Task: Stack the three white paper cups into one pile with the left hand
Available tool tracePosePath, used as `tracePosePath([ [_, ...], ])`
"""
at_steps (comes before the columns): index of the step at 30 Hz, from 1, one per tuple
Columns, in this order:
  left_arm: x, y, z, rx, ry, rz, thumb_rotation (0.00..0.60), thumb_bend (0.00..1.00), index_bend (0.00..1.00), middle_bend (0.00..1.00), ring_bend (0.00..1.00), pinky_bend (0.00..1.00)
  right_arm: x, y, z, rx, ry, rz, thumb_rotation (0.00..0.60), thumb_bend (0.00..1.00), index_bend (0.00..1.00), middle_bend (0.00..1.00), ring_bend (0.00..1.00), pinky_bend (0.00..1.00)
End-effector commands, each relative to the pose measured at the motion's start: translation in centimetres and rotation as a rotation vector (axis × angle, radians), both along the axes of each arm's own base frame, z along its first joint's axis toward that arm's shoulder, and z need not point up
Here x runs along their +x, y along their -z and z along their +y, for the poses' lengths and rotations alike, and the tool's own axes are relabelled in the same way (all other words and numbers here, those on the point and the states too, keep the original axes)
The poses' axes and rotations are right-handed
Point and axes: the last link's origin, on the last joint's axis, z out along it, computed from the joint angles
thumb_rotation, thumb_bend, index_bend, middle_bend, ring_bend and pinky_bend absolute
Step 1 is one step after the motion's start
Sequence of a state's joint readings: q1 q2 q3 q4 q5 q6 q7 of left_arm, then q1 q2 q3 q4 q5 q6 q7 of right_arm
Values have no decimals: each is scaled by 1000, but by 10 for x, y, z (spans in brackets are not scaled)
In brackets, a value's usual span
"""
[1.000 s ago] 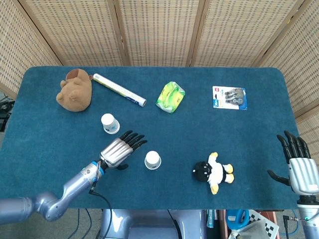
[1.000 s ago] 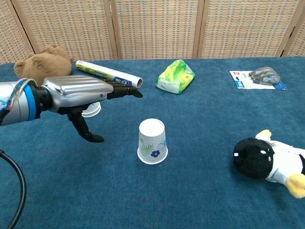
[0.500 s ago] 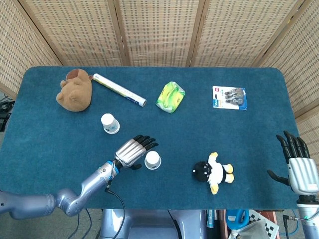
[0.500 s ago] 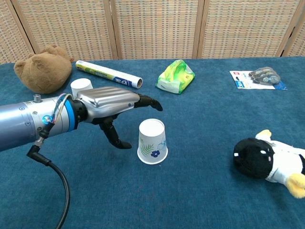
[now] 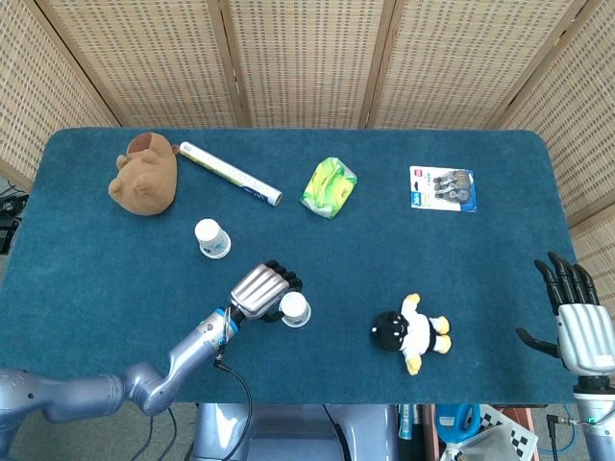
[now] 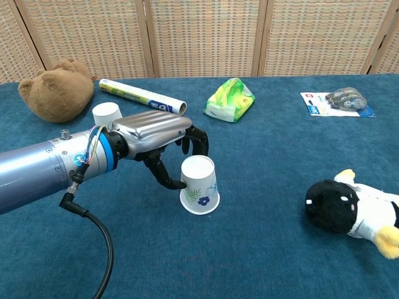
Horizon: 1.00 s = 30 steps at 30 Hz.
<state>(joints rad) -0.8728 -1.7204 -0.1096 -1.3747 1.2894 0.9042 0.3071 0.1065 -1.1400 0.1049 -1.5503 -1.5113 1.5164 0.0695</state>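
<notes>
Two white paper cups show, both upside down on the blue table. One with a floral print stands near the front middle. My left hand wraps it from the left: the thumb touches its side and the fingers curl over behind its top. The cup still rests on the cloth. The other cup stands apart, further back and left. A third cup is not visible. My right hand hangs by the table's right front edge, fingers apart and holding nothing.
A brown plush bear and a long white tube lie at the back left. A green packet and a blister pack lie along the back. A black-and-white plush penguin lies right of the gripped cup.
My left hand slid right, from beside the rear cup to the front cup, and its outstretched fingers curled in around that cup. The right hand stayed still.
</notes>
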Motion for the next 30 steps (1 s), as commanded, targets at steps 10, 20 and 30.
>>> tracePosePath([
  [10, 5, -50, 21, 89, -41, -122, 600, 259, 425, 412, 365, 293, 0, 1, 0, 3, 2, 0, 600, 0, 0, 0, 0, 0],
  [20, -44, -148, 41, 291, -141, -103, 600, 259, 446, 433, 386, 293, 4, 2, 2, 9, -11, -3, 600, 0, 0, 0, 0, 0],
  [30, -108, -192, 55, 360, -326, -134, 600, 258, 445, 434, 386, 293, 7, 7, 3, 20, -20, 9, 600, 0, 0, 0, 0, 0],
])
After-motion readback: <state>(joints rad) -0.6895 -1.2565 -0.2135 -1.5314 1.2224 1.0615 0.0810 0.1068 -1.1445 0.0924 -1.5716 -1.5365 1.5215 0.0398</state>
